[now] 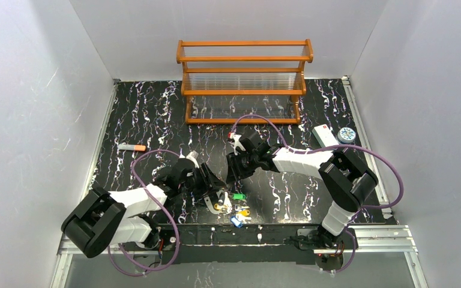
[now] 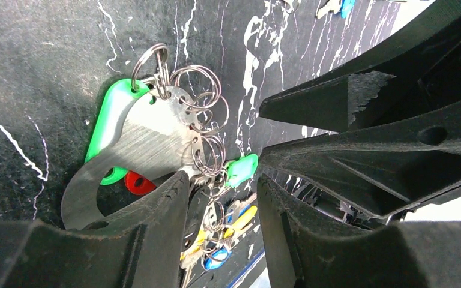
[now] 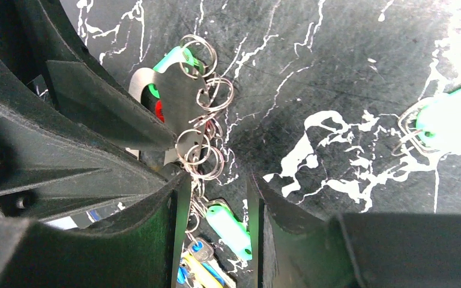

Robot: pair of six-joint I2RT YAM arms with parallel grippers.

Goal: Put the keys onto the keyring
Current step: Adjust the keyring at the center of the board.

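**Overhead and wrist views.** Both arms meet in front of the wooden rack, close to the edge of the table farthest from the rack.

- **Keyring**: a flat brushed-metal plate edged with a row of small wire rings, set between the two grippers.
- **Keys**: green, yellow and blue heads, clustered just beside the plate on the side away from the rack. A chain of small rings runs from the plate into the cluster.
- **Left gripper**: fingers a little apart, one overlapping the plate's lower end. Whether it pinches the plate cannot be told.
- **Right gripper**: fingers spread, tips pointing at the ring row, with table showing between them.
- **Pen**: orange-tipped, lying off the rack's left end.
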